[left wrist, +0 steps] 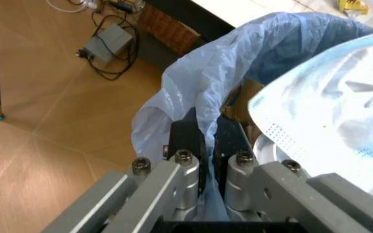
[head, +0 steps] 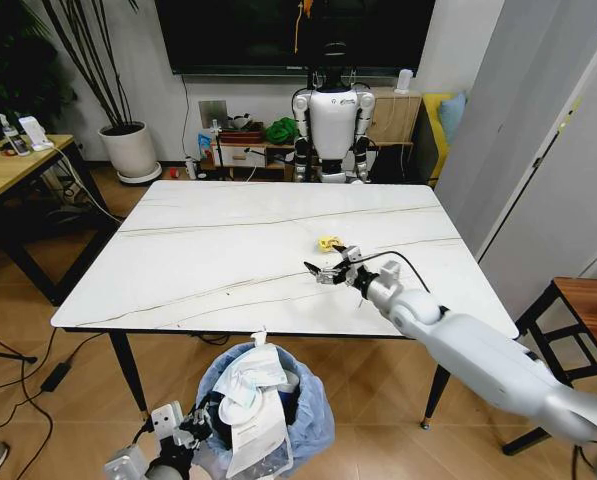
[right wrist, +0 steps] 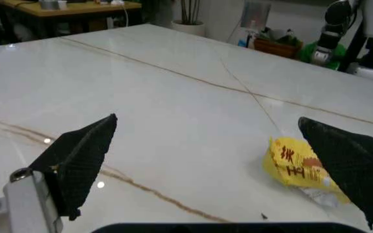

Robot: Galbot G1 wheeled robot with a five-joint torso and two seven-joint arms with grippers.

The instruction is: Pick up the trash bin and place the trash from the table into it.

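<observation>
Reaching with fingers apart, the right end effector (head: 325, 270) should straddle the yellow scrap (head: 328, 243) squarely on the desk (head: 208, 250) (left end effector (left wrist: 207, 138) clamps the trash bin (head: 308, 415) liner).

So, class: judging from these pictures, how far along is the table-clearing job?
Nearly finished. The blue-lined trash bin, clamped by the left gripper, already brims with white papers. The open right gripper hovers beside the yellow scrap, the last litter on the white marble-look table.

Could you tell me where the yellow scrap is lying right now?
In the head view, the yellow scrap lies on the table, right of centre, just beyond the open right gripper. It is apart from the gripper's fingers.
</observation>
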